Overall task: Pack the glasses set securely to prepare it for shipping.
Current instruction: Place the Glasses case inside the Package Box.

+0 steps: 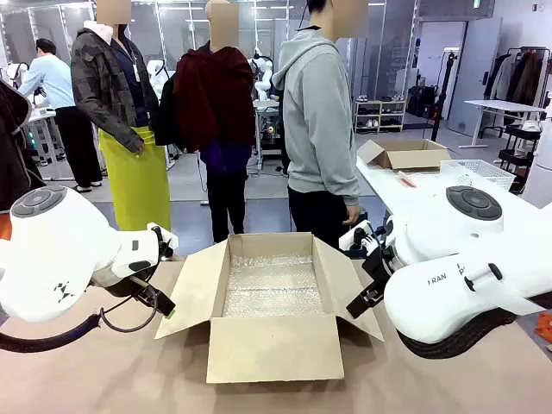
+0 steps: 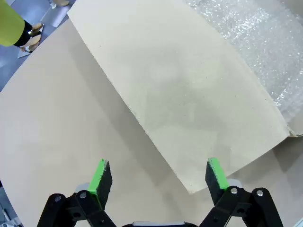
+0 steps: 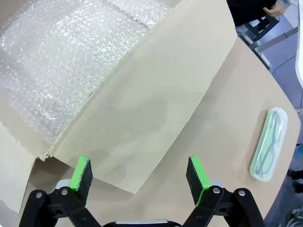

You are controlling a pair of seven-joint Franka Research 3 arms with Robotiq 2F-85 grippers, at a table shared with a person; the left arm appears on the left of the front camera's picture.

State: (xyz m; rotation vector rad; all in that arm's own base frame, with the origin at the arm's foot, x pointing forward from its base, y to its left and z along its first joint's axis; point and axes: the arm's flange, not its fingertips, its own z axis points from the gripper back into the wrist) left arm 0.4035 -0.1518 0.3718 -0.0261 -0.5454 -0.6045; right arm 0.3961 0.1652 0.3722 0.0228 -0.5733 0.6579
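One case of the glasses set, pale mint-green (image 3: pixel 269 144) with spectacles visible inside, lies flat on the brown table near its edge in the right wrist view, off to the right of my right gripper (image 3: pixel 139 177). That gripper hangs open above the box's right flap (image 3: pixel 156 109), nothing between its green pads. My left gripper (image 2: pixel 158 179) is open too, hovering over the left flap (image 2: pixel 180 94) and bare table. In the front view both arms flank the open cardboard box (image 1: pixel 272 345), lined with bubble wrap (image 1: pixel 274 285).
A person in a grey hoodie (image 1: pixel 321 121) stands at the far side just behind the box. The table's curved edge (image 3: pixel 284 94) runs close beyond the mint case. A white table (image 1: pixel 405 185) with another cardboard box stands behind at the right.
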